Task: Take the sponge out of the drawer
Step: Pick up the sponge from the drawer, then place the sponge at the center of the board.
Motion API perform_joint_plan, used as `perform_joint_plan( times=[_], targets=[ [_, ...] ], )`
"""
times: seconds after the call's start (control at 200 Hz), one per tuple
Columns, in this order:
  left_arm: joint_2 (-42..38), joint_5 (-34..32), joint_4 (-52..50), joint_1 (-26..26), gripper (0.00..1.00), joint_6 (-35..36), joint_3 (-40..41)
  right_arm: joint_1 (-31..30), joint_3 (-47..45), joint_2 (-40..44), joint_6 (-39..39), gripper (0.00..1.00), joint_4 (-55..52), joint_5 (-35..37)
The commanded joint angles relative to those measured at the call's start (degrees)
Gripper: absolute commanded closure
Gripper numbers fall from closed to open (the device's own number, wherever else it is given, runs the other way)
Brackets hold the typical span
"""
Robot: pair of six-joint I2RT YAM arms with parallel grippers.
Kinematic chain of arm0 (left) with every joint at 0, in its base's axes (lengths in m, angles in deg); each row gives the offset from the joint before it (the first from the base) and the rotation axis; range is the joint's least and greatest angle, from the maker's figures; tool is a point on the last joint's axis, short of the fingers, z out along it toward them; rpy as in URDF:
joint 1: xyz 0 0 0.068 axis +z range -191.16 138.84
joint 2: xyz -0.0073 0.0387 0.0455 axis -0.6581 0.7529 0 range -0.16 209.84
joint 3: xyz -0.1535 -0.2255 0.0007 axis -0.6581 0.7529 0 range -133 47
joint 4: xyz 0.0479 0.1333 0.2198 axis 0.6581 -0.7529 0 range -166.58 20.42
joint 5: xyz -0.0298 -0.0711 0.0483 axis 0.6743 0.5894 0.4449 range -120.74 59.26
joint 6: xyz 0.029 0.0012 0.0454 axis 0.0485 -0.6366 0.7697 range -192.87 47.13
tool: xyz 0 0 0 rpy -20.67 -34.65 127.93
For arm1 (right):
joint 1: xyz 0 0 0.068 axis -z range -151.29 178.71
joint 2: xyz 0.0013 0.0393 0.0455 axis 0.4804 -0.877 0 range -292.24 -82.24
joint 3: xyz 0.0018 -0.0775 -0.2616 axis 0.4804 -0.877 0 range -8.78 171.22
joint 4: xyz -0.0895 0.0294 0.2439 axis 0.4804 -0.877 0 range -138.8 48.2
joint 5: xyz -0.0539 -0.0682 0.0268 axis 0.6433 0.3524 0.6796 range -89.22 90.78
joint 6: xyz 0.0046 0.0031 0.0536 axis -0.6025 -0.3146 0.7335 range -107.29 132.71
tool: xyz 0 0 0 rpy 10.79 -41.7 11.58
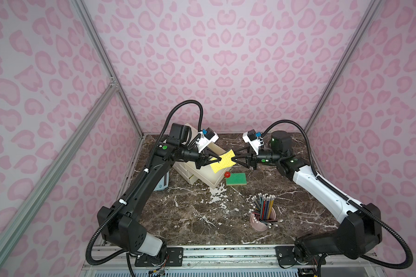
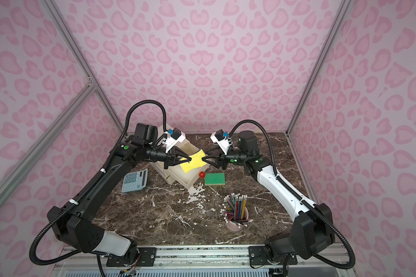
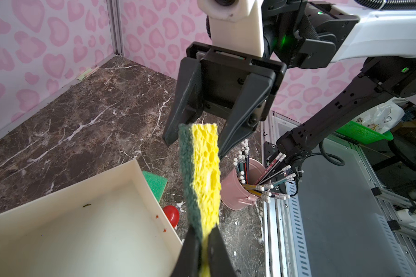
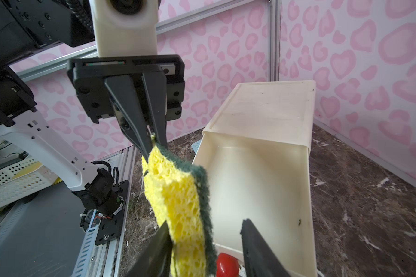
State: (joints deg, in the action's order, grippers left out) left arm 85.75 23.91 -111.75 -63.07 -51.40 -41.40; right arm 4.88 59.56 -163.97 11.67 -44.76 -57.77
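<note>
The sponge (image 1: 222, 163) (image 2: 193, 161) is yellow with a dark green scrub face and hangs in the air above the open cream drawer (image 1: 211, 178) (image 2: 183, 176). My left gripper (image 1: 217, 158) (image 3: 203, 239) is shut on one end of it. At the sponge's other end is my right gripper (image 1: 232, 159) (image 4: 204, 230), open, with its jaws either side of that end. One right finger touches the yellow face, and the other stands apart from the green face. In the wrist views the drawer (image 3: 139, 172) (image 4: 308, 191) looks empty apart from small specks.
A flat green sponge (image 1: 236, 179) and a red ball (image 1: 227, 174) lie on the marble table just right of the drawer. A pink cup of pencils (image 1: 262, 215) stands nearer the front. A blue-grey calculator (image 2: 135, 180) lies left of the cream drawer cabinet (image 4: 269, 108).
</note>
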Motion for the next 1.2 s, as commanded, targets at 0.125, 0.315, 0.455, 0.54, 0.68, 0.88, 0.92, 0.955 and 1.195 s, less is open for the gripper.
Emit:
perform_joint_plan(
  times=[0.125, 0.315, 0.455, 0.54, 0.68, 0.88, 0.92, 0.955, 1.195],
  targets=[
    [-0.2, -0.1, 0.1, -0.2, 0.97, 0.1, -0.5, -0.7, -0.4, 0.2, 0.3, 0.87, 0.4, -0.3],
    [-1.0, -3.0, 2.4, -0.2, 0.96, -2.1, 0.2, -1.2, -0.8, 0.5, 1.8, 1.00, 1.3, 2.0],
    [-1.7, -5.2, 5.5, -0.2, 0.80, -4.8, 1.2, -1.4, -1.8, 1.7, 4.0, 1.00, 3.8, 3.4],
    [-2.9, -10.5, 10.5, -0.1, 0.03, -8.9, 3.2, -1.4, -2.4, 2.6, 5.1, 1.00, 4.8, 4.6],
    [-6.5, -18.1, 19.3, 1.3, 0.02, -15.0, 8.2, -0.9, -1.6, 3.4, 3.9, 1.00, 0.9, 8.0],
    [-11.2, -20.8, 26.7, 4.5, 0.02, -20.0, 13.9, 2.3, -3.2, 7.9, 6.7, 1.00, -0.7, 17.7],
    [-11.7, -21.4, 27.2, 5.0, 0.02, -20.5, 14.5, 3.2, -4.0, 9.1, 7.7, 1.00, -0.5, 19.8],
    [-11.8, -21.5, 27.4, 5.4, 0.02, -20.8, 14.9, 4.2, -4.8, 10.2, 8.7, 1.00, -0.1, 21.3],
    [-10.7, -22.0, 29.8, 7.1, 0.02, -23.1, 16.7, 12.2, -7.5, 14.8, 9.8, 1.00, -8.4, 36.6]
  ],
)
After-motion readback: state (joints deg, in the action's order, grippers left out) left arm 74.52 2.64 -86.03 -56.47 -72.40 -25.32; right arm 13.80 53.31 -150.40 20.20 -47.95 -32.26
